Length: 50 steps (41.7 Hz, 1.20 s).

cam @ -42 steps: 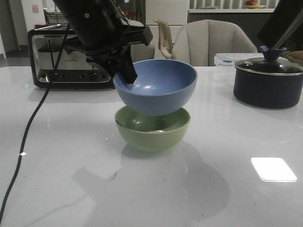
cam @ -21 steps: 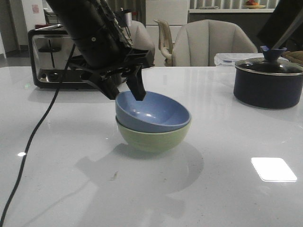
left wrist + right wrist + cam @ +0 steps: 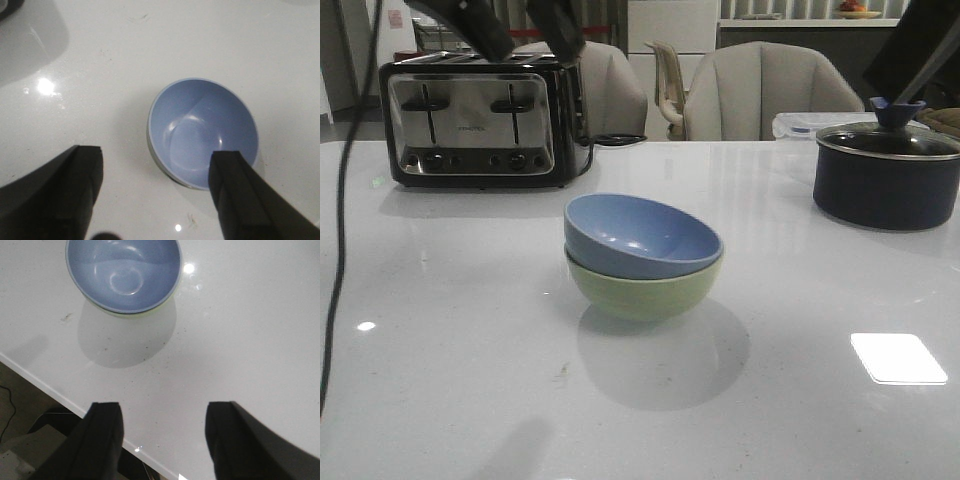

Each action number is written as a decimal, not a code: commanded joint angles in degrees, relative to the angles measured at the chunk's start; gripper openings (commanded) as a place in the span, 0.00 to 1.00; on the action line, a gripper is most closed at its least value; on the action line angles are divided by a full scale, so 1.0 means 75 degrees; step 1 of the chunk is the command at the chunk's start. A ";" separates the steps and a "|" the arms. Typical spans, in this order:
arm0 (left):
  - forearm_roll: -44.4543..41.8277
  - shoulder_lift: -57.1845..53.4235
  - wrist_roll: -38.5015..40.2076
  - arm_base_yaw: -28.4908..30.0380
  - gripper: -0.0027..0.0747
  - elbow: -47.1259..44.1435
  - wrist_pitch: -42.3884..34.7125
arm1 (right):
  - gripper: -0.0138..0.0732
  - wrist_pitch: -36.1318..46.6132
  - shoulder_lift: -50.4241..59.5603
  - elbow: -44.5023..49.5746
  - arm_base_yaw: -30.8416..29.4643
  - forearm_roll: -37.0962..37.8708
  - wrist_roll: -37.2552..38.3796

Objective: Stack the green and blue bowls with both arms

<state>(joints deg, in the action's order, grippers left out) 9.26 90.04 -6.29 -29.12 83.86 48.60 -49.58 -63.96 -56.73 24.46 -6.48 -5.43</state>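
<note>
The dusty blue bowl (image 3: 642,235) sits nested in the pale green bowl (image 3: 645,290) at the table's middle, its rim tilted down toward the right. My left gripper (image 3: 535,40) is open and empty, high above the table in front of the toaster, left of the bowls. In the left wrist view the gripper (image 3: 157,162) is open, with the blue bowl (image 3: 202,132) far below and a thin green rim (image 3: 149,145) showing. My right gripper (image 3: 164,410) is open and empty above bare table near the front edge, with the blue bowl (image 3: 122,272) apart from it. The right arm (image 3: 920,45) shows at the top right.
A black-and-steel toaster (image 3: 480,120) stands at the back left, with a black cable (image 3: 338,220) hanging down the left side. A dark lidded pot (image 3: 885,175) stands at the back right. Chairs (image 3: 770,90) are behind the table. The table's front edge (image 3: 50,385) shows in the right wrist view.
My left gripper lowered the blue bowl into the green bowl, let go of it, and rose up and back to the left. The right arm has not moved.
</note>
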 commanded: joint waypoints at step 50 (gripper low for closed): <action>-0.0579 -0.7392 0.0013 -0.0047 0.70 -0.5083 -0.0480 | 0.70 0.0211 0.4475 0.2082 -0.0029 0.1307 0.0949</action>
<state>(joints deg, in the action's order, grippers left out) 4.71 34.58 -6.29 -29.12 44.25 48.62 -53.40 -32.25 -40.61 24.46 2.52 1.50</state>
